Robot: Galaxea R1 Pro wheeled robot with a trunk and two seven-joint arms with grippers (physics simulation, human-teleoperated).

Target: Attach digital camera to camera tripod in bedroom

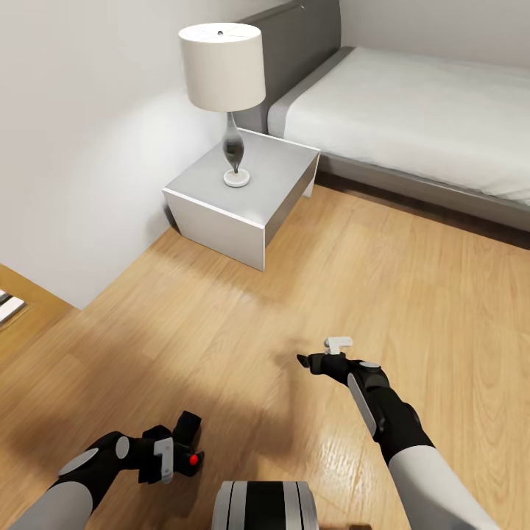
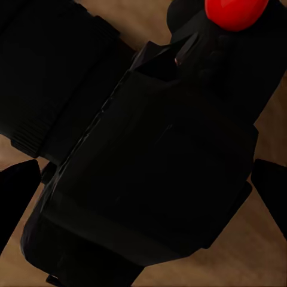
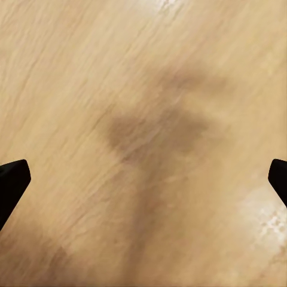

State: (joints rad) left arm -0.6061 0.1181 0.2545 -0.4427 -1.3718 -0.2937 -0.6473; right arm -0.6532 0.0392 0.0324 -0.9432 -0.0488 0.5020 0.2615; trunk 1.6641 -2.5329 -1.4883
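Head view: left jaws (image 1: pixel 179 450) grip digital camera (image 1: pixel 188 442) (red button showing).

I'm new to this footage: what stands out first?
The white-shaded lamp standing on the grey nightstand beside the bed draws the eye. Lower left, the left claw holds the black digital camera with its red button; the right claw hangs open over the wood floor.

Black camera (image 1: pixel 188 442) w/ red button, held low near-left above bedroom's wood floor (image 1: pixel 294 309), lens barrel pointing up.
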